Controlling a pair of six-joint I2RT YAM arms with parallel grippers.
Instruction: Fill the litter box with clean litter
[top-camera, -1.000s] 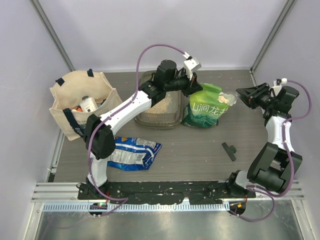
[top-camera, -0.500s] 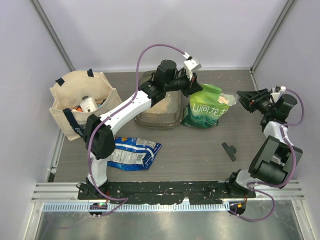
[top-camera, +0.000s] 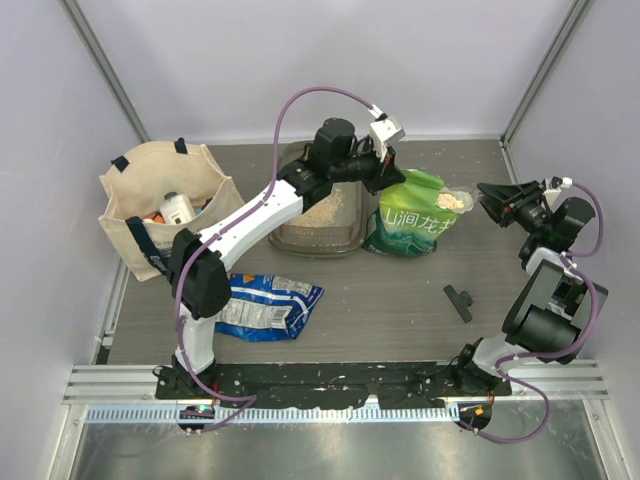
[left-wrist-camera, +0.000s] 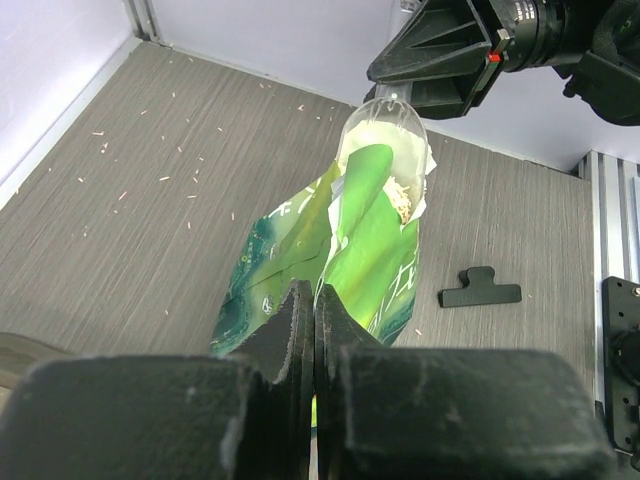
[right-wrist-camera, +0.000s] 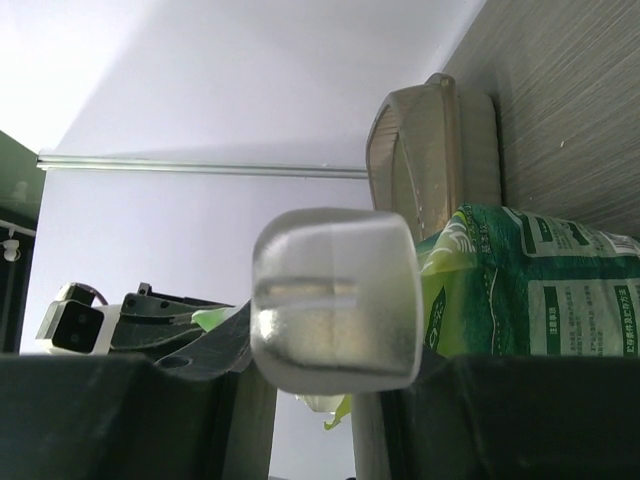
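Table (top-camera: 400, 300): litter box (top-camera: 318, 247), tote (top-camera: 125, 185), bag (top-camera: 405, 225), packet (top-camera: 265, 305) (black clip (top-camera: 459, 302) too)

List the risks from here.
1. The left gripper pinches only the top edge of the litter bag; a slip could let it slump and spill litter.
2. The left arm lies across the litter box, so the scoop in the right gripper may hit it or spill on the table.

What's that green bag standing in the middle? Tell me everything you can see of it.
The green bag is a glossy printed pouch, green and white, standing upright on the table just right of the litter box. Its top is open, with tan granules showing inside. The left gripper pinches its top edge, and a clear scoop held by the right gripper sits at its mouth.
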